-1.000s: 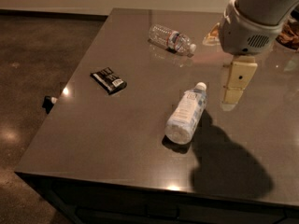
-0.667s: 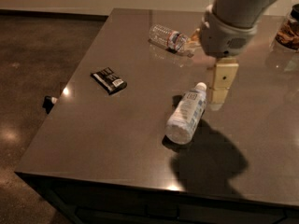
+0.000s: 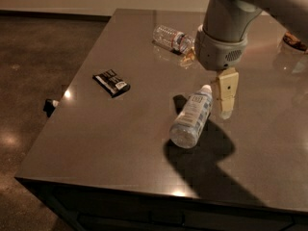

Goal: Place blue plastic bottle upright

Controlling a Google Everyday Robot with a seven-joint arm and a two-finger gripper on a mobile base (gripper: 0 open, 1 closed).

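Observation:
The blue plastic bottle (image 3: 191,118) lies on its side near the middle of the dark table (image 3: 120,143). Its white cap points to the far right and its base points toward the front edge. Its pale label bears a small dark square mark. My gripper (image 3: 226,109) hangs from the grey wrist and points down above the bottle's cap end. It holds nothing that I can see.
A clear ribbed bottle (image 3: 173,38) with a red-and-blue band lies on its side at the back of the table. A black packet (image 3: 111,82) lies to the left. A brown object (image 3: 293,40) sits at the far right edge. The table's left and front edges are near.
My arm has moved left and lower, bringing the gripper from well right of the bottle to above its cap. The bottle has not moved.

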